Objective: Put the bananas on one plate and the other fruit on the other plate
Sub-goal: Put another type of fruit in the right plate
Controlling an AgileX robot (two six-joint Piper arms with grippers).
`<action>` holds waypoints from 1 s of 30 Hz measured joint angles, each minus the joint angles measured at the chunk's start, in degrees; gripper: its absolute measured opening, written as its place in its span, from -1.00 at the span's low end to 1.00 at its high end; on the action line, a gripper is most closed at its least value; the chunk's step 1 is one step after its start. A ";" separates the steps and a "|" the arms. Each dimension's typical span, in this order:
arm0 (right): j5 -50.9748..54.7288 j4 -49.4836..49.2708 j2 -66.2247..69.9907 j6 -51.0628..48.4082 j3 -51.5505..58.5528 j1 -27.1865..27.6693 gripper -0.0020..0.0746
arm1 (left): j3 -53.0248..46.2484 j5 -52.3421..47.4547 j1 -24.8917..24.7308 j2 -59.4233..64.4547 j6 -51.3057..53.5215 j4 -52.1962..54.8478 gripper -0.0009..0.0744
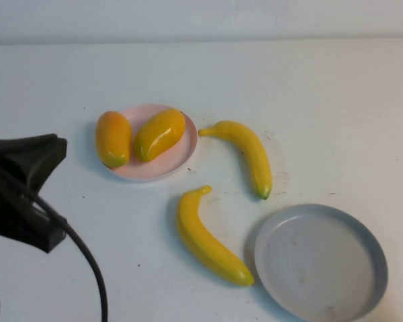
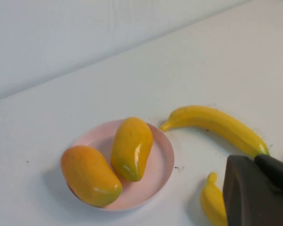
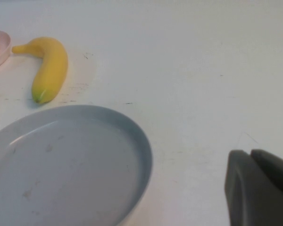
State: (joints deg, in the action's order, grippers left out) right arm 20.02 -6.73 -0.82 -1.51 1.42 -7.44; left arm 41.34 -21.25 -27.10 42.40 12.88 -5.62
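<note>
Two mangoes (image 1: 113, 138) (image 1: 160, 133) lie on the small pink plate (image 1: 168, 161). One banana (image 1: 247, 153) lies on the table right of that plate. The other banana (image 1: 208, 238) lies nearer me, just left of the grey-blue plate (image 1: 320, 261), which holds nothing. My left gripper (image 1: 54, 149) hangs at the table's left, apart from the fruit. In the left wrist view it (image 2: 257, 162) is shut and empty, facing the mangoes (image 2: 89, 175) (image 2: 131, 148) and bananas (image 2: 217, 125) (image 2: 213, 205). My right gripper (image 3: 250, 156) is shut and empty beside the grey-blue plate (image 3: 70, 169).
The white table (image 1: 336, 100) runs back to a pale wall. A black cable (image 1: 87, 261) loops from the left arm at the front left. The right wrist view shows the far banana (image 3: 49, 68) and the pink plate's edge (image 3: 1, 52).
</note>
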 joint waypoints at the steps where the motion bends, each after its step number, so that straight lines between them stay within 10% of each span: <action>1: 0.00 0.00 0.00 0.00 0.00 0.00 -0.99 | -2.84 3.52 0.00 -0.90 0.16 -0.22 -0.97; 13: 0.00 0.00 0.00 0.00 0.00 0.00 -0.99 | -37.47 30.75 8.06 -27.67 -1.59 -1.92 -0.97; 30: 0.00 0.00 0.00 0.00 0.00 0.00 -0.99 | -42.76 4.78 26.12 -42.99 -2.23 -1.23 -0.97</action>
State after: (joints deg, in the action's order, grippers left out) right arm 20.02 -6.73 -0.82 -1.51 1.42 -7.44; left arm -1.42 -16.47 -0.97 -0.59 10.66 -6.85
